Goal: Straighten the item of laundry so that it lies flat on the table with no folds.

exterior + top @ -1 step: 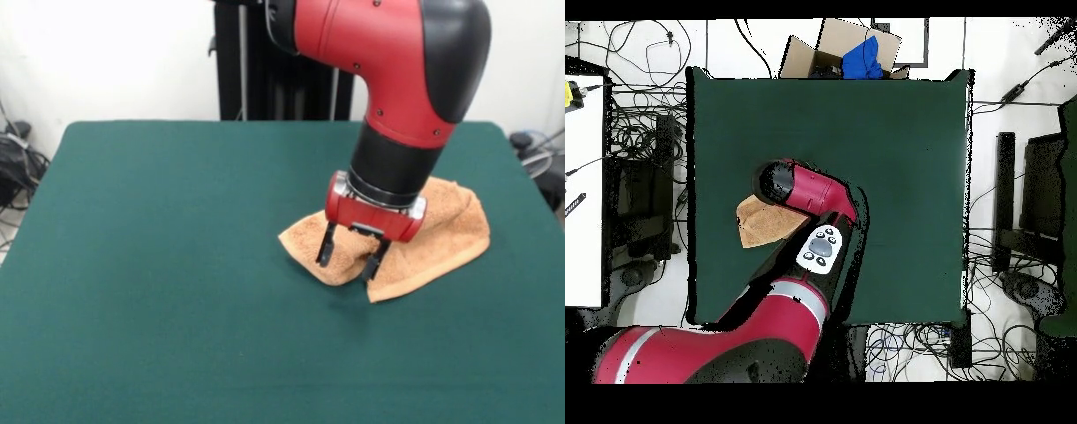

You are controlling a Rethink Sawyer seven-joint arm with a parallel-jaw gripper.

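Note:
The light-orange towel (446,231) lies bunched and folded on the right half of the green table (177,230). My gripper (349,258) points down at the towel's near left part. Its two black fingers (325,251) are spread and stand open, with their tips on or just at the cloth and a low hump of towel between them. From overhead, only part of the towel (757,224) shows near the table's (895,150) left edge. The red arm covers the remainder of the cloth and hides the gripper.
A cardboard box (827,52) holding something blue sits just past the table's top edge in the overhead view. Cables (635,60) and dark equipment (1033,200) ring the table. The towel lies close to the table's right edge (528,203) in the front view.

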